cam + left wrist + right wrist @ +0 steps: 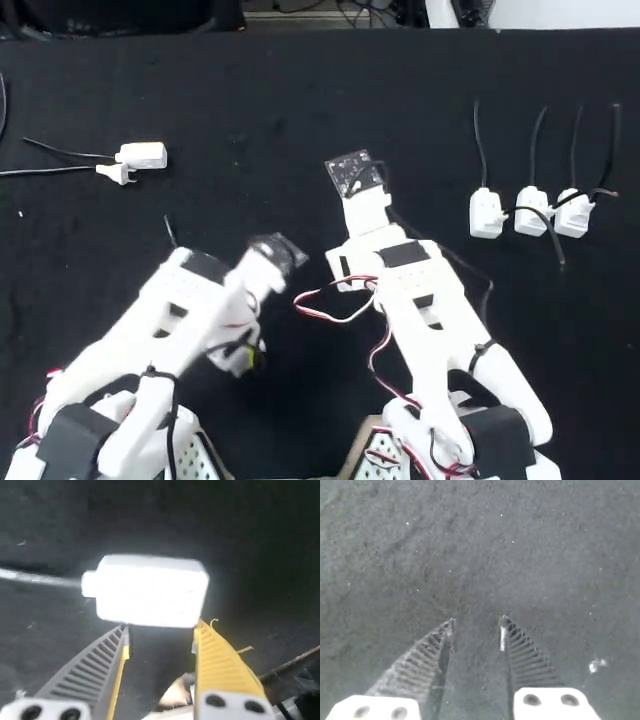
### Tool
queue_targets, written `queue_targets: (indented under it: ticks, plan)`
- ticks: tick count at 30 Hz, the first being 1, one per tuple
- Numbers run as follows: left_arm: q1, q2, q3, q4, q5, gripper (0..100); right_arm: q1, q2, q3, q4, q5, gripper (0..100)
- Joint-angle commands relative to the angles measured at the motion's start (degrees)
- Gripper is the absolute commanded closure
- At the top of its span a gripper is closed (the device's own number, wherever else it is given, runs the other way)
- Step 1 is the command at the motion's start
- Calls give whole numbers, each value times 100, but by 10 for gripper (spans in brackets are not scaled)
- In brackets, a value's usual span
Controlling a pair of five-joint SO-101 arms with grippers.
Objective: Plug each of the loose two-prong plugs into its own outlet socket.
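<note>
On the black table [300, 100], the right gripper [476, 622] hangs with fingers [520, 650] apart over the cloth. Beside it, the left gripper [160, 630] is spread too, a blocky white outlet socket with a grey cord [40, 578] lying crosswise right at its fingertips [202, 635].

Left tool [161, 626] fingers parted, pointing down. Right tool [476, 622] fingers parted, arm stretched forward.

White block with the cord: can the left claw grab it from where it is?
Probably yes: the white block lies right at the tips of the open left claw, and nothing sits between them.
</note>
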Motion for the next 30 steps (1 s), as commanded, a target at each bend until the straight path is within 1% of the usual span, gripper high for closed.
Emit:
queue_targets:
  ticks: [1,4,8,11,13,16,20,23,25,28,30]
  plan:
    - [-831,-79,-989,378,88,798,105,-242,-31,9,18,861]
    - [-1051,-70,-919,299,53,798,105,-242,-31,9,18,861]
    - [-971,-70,-611,273,-264,798,123,-277,-31,9,18,861]
    - [-919,-70,-382,35,-273,798,413,-286,-84,18,-97,861]
    - [-919,-70,-207,-387,-88,798,782,-295,-189,26,-422,861]
    - [-910,-70,92,-1160,448,798,1196,-277,-259,18,-765,861]
    - [-848,-70,242,-1916,1143,798,1231,-251,-242,9,-879,861]
    - [-549,-70,207,-2189,1538,798,1231,-251,-233,-97,-879,861]
    - [-215,-70,180,-2330,1776,798,1231,-242,-233,-123,-870,861]
    - [198,-79,180,-2497,1916,798,1231,-242,-224,-123,-870,861]
    - [277,-88,119,-2462,1881,798,1231,-242,-224,-123,-870,861]
